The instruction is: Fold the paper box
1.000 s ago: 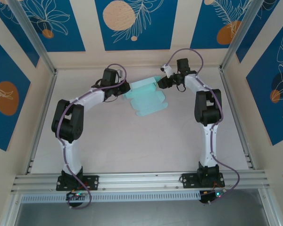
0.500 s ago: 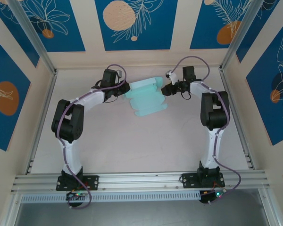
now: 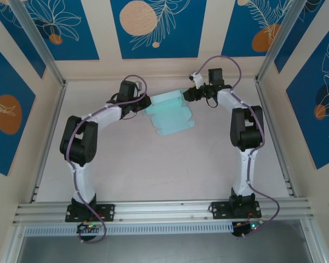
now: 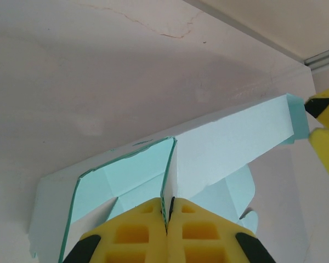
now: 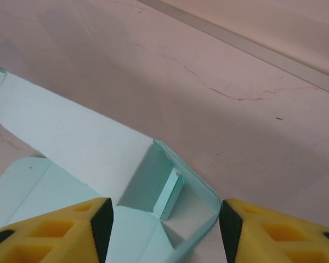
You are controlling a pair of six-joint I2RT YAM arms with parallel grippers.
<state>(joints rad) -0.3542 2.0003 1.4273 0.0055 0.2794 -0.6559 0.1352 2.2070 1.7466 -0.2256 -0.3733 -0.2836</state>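
The paper box (image 3: 170,112) is pale light-blue card, partly folded, lying at the back middle of the table between both arms. My left gripper (image 3: 144,107) is shut on an upright wall of the box (image 4: 170,181), its yellow fingertips (image 4: 148,230) pinching the card edge. My right gripper (image 3: 186,94) stands open at the box's right end. In the right wrist view its yellow fingers (image 5: 55,230) straddle the open corner of the box (image 5: 170,192), where a small flap stands folded inward. The right finger touches or nearly touches the corner wall.
The cream back wall and its metal rail (image 3: 159,79) run close behind the box. Side rails (image 3: 271,126) bound the table to the right and left. Bare pale tabletop (image 3: 164,164) stretches in front of the box toward the arm bases.
The right gripper stayed by the box's right end and rose a little, with jaws slightly wider. The left gripper kept its hold and stayed put.
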